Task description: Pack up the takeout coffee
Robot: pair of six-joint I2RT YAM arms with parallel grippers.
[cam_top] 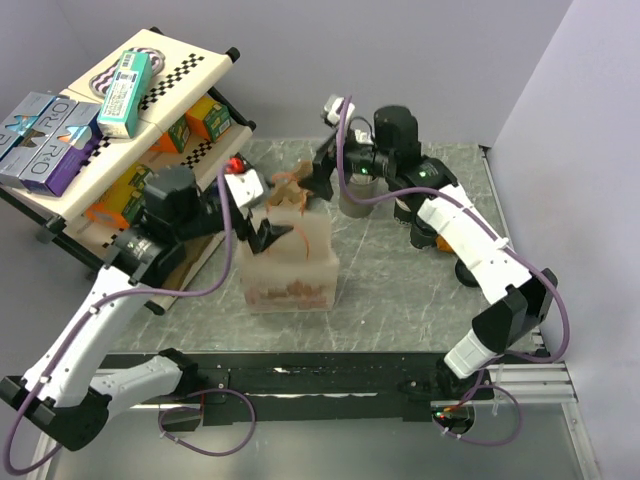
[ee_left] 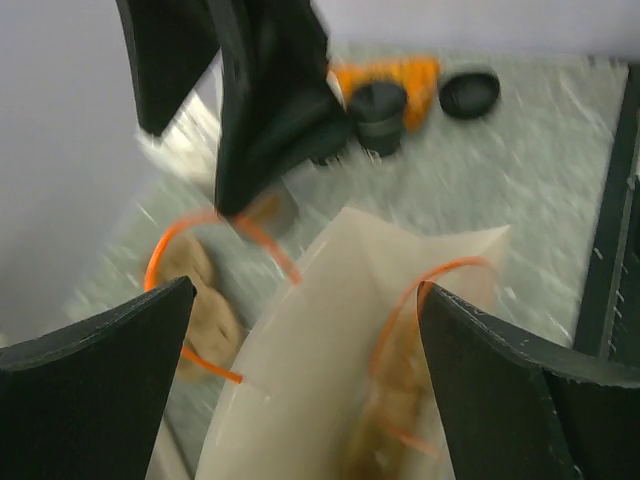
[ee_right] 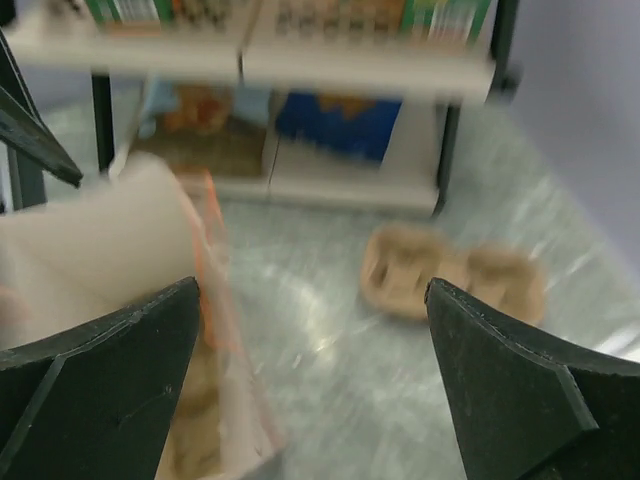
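The takeout coffee (ee_left: 378, 116), a dark cup with a black top, stands on the table far from the bag and in neither gripper. In the top view my right arm partly hides it. A translucent white bag (cam_top: 288, 262) with orange handles stands mid-table. My left gripper (ee_left: 305, 290) is open, its fingers either side of the bag's top edge (ee_left: 340, 330) without pinching it. My right gripper (ee_right: 310, 285) is open at the right of the bag (ee_right: 110, 250), with the bag's edge between its fingers. In the top view the left gripper (cam_top: 265, 232) and right gripper (cam_top: 318, 175) flank the bag's top.
A brown pulp cup carrier (ee_right: 450, 275) lies on the table behind the bag. A loose black lid (ee_left: 470, 92) and an orange object (ee_left: 400, 72) lie by the coffee. A slanted shelf (cam_top: 110, 140) of boxes stands at the left. The table's right side borders a wall.
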